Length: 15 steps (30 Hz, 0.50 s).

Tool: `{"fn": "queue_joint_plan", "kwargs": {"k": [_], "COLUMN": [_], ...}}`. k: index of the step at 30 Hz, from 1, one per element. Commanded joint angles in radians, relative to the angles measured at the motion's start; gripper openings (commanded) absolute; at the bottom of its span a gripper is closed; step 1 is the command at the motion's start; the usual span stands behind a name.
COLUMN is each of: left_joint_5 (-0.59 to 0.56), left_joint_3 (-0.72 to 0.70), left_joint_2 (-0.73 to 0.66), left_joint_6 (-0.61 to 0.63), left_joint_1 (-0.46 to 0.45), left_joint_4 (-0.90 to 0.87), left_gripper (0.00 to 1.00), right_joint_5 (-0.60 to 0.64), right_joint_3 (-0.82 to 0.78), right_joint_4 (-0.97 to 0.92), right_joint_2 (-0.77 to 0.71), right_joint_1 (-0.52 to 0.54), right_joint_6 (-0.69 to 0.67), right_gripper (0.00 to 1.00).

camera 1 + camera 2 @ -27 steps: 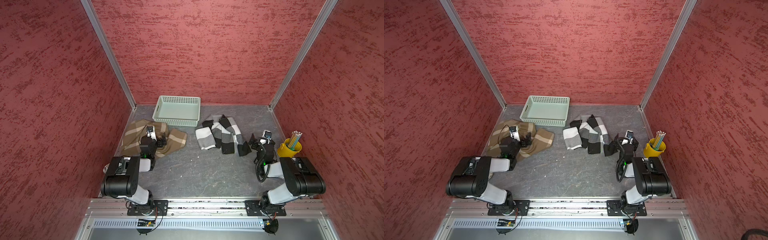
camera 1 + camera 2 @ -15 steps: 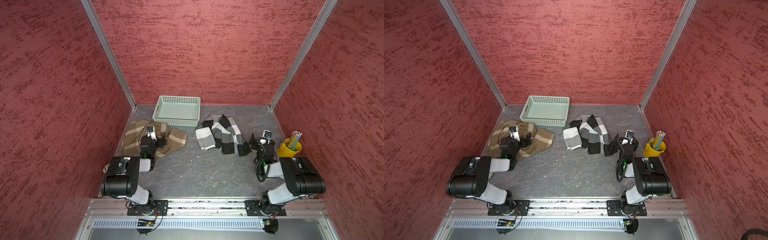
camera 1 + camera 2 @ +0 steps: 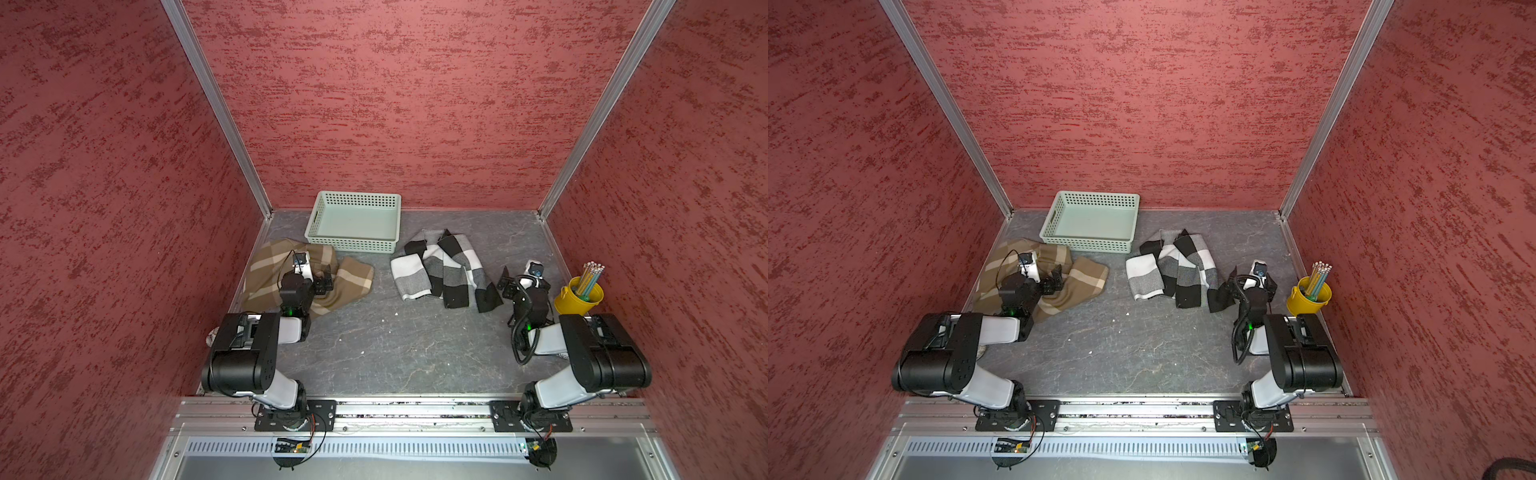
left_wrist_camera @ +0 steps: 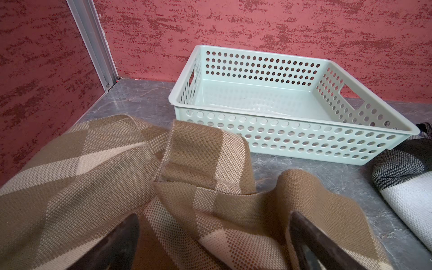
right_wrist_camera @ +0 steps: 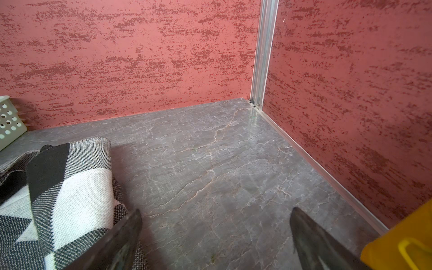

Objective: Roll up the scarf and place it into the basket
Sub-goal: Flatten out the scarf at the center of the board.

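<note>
Neither scarf is rolled yet, and the basket [image 3: 352, 246] stands empty at the back edge of the table [image 3: 395, 345], toward its back-left corner. The brown plaid scarf [image 3: 351, 280] lies crumpled along the left edge, just in front of the basket. The black-and-white checked scarf [image 3: 442, 270] lies bunched right of the basket, one fold close beside the basket's front corner. The task does not say which scarf is meant.

The left gripper [image 3: 325, 283] hovers low over the brown cloth, fingers spread wide with nothing pinched; the left wrist view shows loose folds beneath the gap. The right gripper [image 3: 508, 283], also spread and empty, sits over bare table just beside the checked scarf's dark end. The yellow bucket [image 3: 579, 301] of pencils is near on its other side.

The step in hand looks like a first grasp. It would go best if an arm takes a free end rather than the middle of a heap and draws the cloth out flat before rolling. The right arm should work away from the bucket.
</note>
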Motion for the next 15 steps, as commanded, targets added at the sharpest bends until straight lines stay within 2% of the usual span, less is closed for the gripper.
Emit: {"fn": "queue_joint_plan", "kwargs": {"k": [1,12,15], "left_joint_5": [0.005,0.011,0.023], "left_joint_3": [0.015,0.016,0.034], "left_joint_2": [0.010,0.010,-0.029], "left_joint_6": [0.006,0.004,0.015], "left_joint_1": [0.005,0.008,0.003], "left_joint_4": [0.011,0.010,-0.053], "left_gripper": [0.99,1.00,1.00], "right_joint_5": [-0.009,-0.010,-0.023], "right_joint_3": [0.018,0.017,0.010], "right_joint_4": [0.039,0.041,0.052], "right_joint_2": [0.005,0.005,0.003], "right_joint_1": [-0.005,-0.006,-0.006], "right_joint_6": [0.001,0.001,-0.006], "right_gripper": [0.99,0.99,0.99]}}
